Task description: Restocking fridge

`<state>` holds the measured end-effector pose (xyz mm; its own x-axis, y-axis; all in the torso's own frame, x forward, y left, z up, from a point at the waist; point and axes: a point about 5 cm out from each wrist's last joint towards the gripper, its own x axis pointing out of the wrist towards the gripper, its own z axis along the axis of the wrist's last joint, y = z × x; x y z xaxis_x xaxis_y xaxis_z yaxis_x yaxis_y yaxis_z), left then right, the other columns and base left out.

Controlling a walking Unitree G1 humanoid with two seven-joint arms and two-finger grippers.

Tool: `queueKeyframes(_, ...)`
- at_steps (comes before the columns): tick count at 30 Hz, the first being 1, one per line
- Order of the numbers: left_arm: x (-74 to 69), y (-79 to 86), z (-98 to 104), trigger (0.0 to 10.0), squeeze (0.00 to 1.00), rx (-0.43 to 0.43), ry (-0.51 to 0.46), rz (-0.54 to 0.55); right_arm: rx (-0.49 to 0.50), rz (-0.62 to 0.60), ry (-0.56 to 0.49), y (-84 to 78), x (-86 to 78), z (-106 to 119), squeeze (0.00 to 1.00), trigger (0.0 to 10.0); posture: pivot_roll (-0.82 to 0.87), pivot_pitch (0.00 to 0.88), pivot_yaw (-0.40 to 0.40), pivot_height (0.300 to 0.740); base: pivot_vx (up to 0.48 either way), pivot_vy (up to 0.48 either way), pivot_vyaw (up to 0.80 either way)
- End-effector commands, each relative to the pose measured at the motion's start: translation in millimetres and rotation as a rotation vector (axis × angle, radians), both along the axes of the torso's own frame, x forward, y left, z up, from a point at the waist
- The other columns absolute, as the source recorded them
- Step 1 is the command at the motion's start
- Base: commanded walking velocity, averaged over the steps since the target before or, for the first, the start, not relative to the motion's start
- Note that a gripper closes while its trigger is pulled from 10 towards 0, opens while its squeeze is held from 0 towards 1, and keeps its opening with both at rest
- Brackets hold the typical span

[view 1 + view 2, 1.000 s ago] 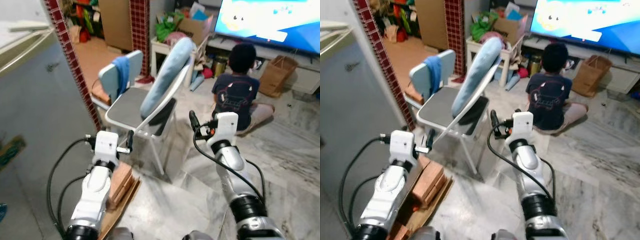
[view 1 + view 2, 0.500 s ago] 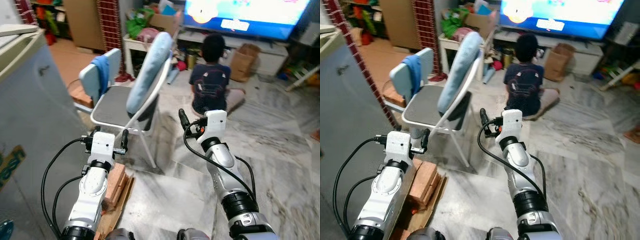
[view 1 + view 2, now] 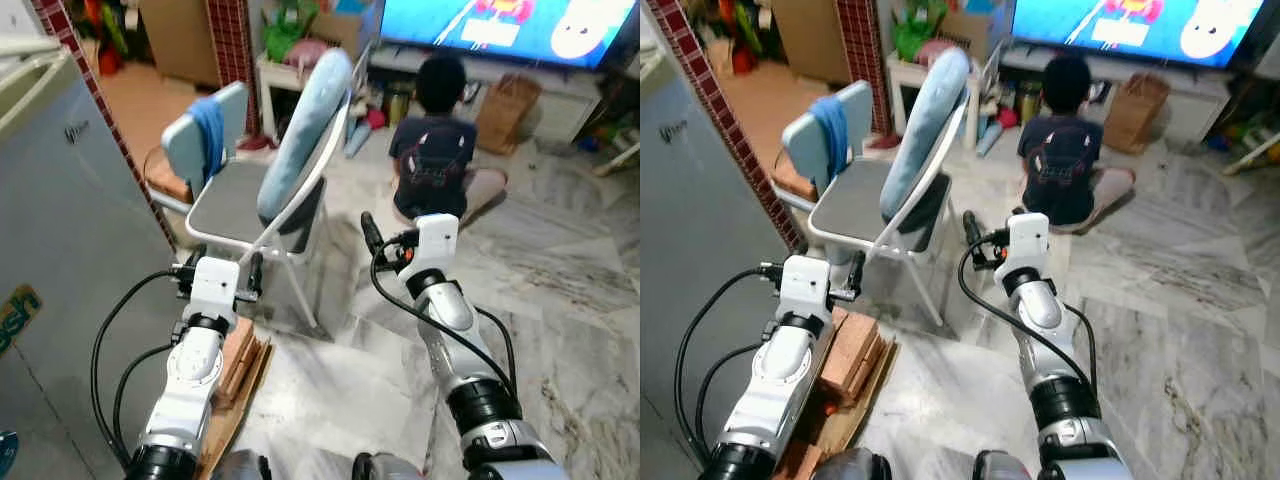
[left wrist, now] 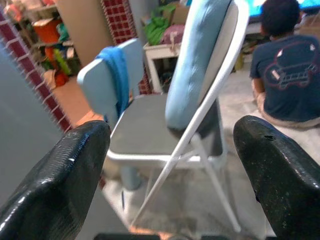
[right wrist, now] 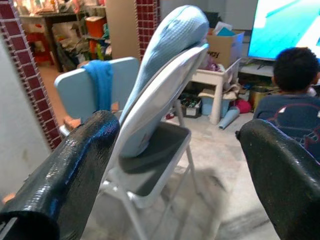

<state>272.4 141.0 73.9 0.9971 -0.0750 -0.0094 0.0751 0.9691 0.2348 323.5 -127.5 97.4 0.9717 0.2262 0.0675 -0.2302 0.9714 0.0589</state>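
The grey fridge [image 3: 60,240] stands left of the folding chair [image 3: 270,200], door shut. A person [image 3: 435,165] sits on the floor beyond the chair, facing a television [image 3: 500,25]. The left gripper [image 4: 170,165] and right gripper [image 5: 175,165] hover before the chair, fingers apart, empty.

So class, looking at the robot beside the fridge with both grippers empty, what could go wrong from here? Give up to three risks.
1. The folding chair stands close ahead of both arms; the left gripper or right gripper could knock it over.
2. A person sits on the floor just past the chair, so walking forward might endanger them.
3. Stacked bricks on cardboard lie by the robot's left side beside the fridge, a likely tripping hazard.
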Motion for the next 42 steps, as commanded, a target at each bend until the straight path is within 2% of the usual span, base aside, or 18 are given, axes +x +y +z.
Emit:
queueKeyframes(1,-1.5,0.2,-3.6,10.0,0.00,0.013,0.016,-0.002,-0.004,0.000,0.000,0.8,0.2,-0.6,0.00,10.0,0.12,0.013,0.001,0.740,-0.341,0.000,0.00)
queueKeyframes(12,-1.5,-1.3,-3.8,10.0,0.00,0.016,0.015,-0.005,-0.007,0.010,-0.013,0.6,-0.7,0.7,0.00,10.0,0.12,0.018,0.003,0.740,-0.318,0.000,0.00)
queueKeyframes(19,-1.5,-0.2,-4.0,10.0,0.00,0.020,0.016,-0.006,-0.008,0.016,-0.011,-2.1,-3.3,-1.0,0.00,10.0,0.12,0.019,0.004,0.740,-0.254,0.000,0.51)
queueKeyframes(30,-0.7,7.7,-8.3,10.0,0.00,0.046,0.031,0.030,-0.002,0.021,-0.015,-0.6,-3.7,-0.6,0.00,10.0,0.12,0.017,0.008,0.740,0.000,0.000,0.61)
queueKeyframes(36,0.1,14.3,-9.0,10.0,0.00,0.030,0.039,0.088,0.000,0.032,-0.013,1.0,-2.9,0.0,0.00,10.0,0.12,0.017,0.005,0.740,0.000,0.000,0.00)
queueKeyframes(42,0.0,13.6,-9.8,10.0,0.00,0.026,0.045,0.089,0.002,0.029,-0.003,1.1,-2.8,-1.6,0.00,10.0,0.12,0.019,0.002,0.740,0.000,0.000,0.00)
